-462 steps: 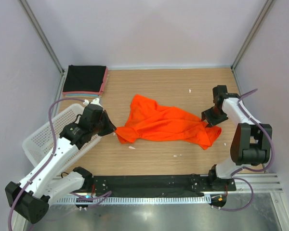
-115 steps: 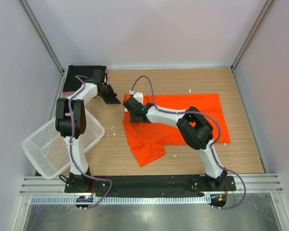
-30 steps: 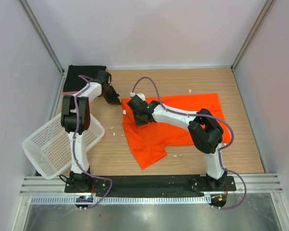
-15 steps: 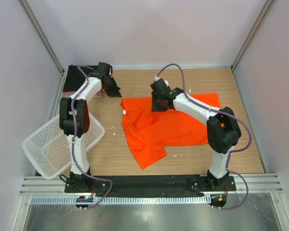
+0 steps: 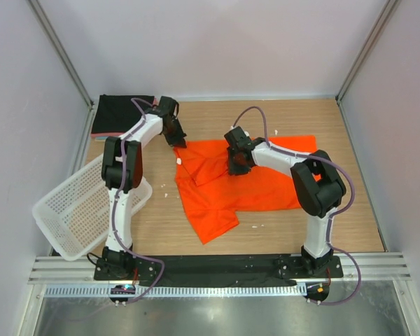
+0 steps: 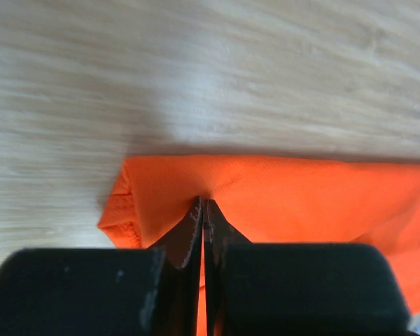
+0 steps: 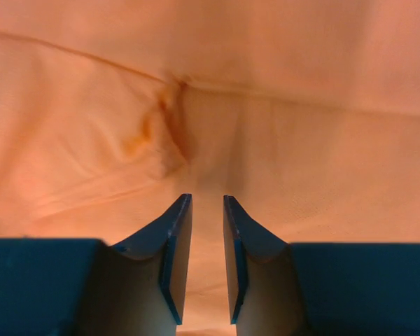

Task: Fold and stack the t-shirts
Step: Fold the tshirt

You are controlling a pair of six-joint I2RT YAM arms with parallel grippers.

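1. Near left: white mesh basket (image 5: 70, 213), tilted, partly over the edge of the wooden surface (image 5: 357, 210).
2. Centre: orange t-shirt (image 5: 259, 189) lies on the surface, mostly spread, not yet folded flat. One portion runs toward the near edge, and a flap is doubled over at its far left.
3. Right gripper (image 5: 236, 166) is directly above the shirt's upper middle. In the wrist view (image 7: 206, 203) its jaws are released, with a narrow gap and nothing between them; creased cloth (image 7: 301, 105) lies below.
4. Left gripper (image 5: 180, 142) is at the shirt's far left corner. In the wrist view (image 6: 203, 208) its jaws are shut and empty, just over the orange edge (image 6: 301, 196).
5. Far left corner: folded stack, black t-shirt (image 5: 122, 112) on top, a pink edge (image 5: 101, 134) under it. It is well apart from the orange shirt.
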